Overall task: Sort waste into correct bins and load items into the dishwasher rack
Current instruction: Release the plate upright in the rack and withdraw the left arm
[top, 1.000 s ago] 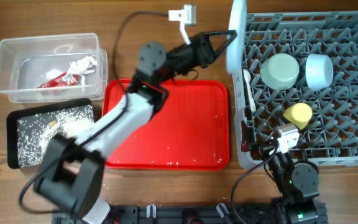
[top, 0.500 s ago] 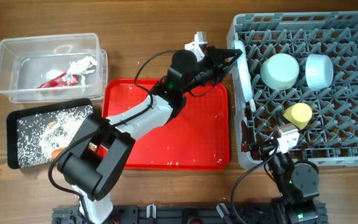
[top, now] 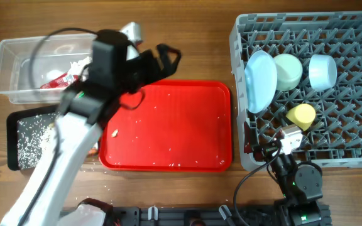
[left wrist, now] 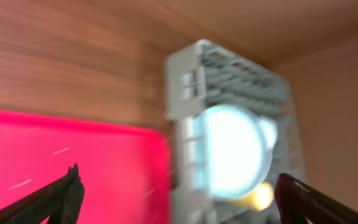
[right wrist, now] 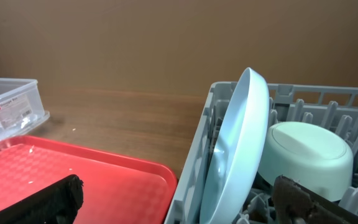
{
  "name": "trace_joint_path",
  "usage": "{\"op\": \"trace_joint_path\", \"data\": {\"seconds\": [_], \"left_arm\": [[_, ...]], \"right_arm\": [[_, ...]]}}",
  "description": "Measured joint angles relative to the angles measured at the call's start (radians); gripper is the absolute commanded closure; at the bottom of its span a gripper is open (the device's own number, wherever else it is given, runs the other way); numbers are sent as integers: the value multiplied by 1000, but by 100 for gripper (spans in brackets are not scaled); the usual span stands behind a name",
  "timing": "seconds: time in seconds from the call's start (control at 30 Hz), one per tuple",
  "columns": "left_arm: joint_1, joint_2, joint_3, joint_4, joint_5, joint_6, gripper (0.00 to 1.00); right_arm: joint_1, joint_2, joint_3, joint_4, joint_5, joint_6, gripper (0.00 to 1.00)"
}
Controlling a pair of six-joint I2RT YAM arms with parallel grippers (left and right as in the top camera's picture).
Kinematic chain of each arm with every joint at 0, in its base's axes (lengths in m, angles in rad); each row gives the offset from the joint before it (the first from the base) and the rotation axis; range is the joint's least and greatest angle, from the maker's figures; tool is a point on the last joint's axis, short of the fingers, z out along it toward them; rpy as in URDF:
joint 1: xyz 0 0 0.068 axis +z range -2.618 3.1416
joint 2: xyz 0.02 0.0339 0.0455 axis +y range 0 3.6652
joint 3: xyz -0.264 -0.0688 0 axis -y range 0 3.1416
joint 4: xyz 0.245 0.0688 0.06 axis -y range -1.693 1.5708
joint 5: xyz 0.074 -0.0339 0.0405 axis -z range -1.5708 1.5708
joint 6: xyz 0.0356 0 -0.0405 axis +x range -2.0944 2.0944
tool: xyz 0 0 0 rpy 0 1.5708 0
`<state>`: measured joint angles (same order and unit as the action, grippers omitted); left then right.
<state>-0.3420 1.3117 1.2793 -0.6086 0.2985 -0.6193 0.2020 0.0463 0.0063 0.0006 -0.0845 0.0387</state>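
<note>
- Since a second ago the left arm (top: 74, 125) has drawn back over the red tray (top: 181, 125); the pale-blue plate (top: 260, 80) now stands on edge in the dishwasher rack (top: 351, 150), against the mint-green bowl (top: 289, 71).
- The left pincer (left wrist: 176, 177) and the right pincer (right wrist: 176, 186) are both spread wide, empty.
- The plate seems stiff and slippery; for reseating, pinch its upper rim.

A brown wooden table (top: 193, 37) meets a plain brown wall (right wrist: 135, 43); even light.
</note>
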Motion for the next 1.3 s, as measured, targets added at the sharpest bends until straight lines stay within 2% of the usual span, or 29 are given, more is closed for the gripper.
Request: {"op": "trace_joint_path", "data": {"seconds": [0.23, 0.37, 0.47, 0.57, 0.7, 0.73, 0.9, 1.0, 1.07, 1.17, 1.3], "left_arm": [[3, -402, 3, -330, -231, 314, 0], [3, -534, 5, -415, -360, 389, 0], [3, -636, 1, -425, -444, 409, 0], [9, -739, -66, -335, -510, 417, 0], [86, -903, -359, -49, -541, 425, 0], [126, -956, -473, 58, -532, 424, 0], [328, -1164, -911, 393, -389, 424, 0], [370, -1280, -1084, 469, -347, 424, 0], [371, -1291, -1158, 513, -333, 424, 0], [371, -1294, -1228, 567, -325, 424, 0], [371, -1298, -1268, 536, -322, 424, 0]], "right_arm": [[0, 0, 0, 0, 0, 0, 0], [0, 0, 0, 0, 0, 0, 0], [0, 0, 0, 0, 0, 0, 0], [0, 0, 0, 0, 0, 0, 0], [0, 0, 0, 0, 0, 0, 0], [0, 0, 0, 0, 0, 0, 0], [0, 0, 0, 0, 0, 0, 0], [0, 0, 0, 0, 0, 0, 0], [0, 0, 0, 0, 0, 0, 0], [0, 0, 0, 0, 0, 0, 0], [0, 0, 0, 0, 0, 0, 0]]}}
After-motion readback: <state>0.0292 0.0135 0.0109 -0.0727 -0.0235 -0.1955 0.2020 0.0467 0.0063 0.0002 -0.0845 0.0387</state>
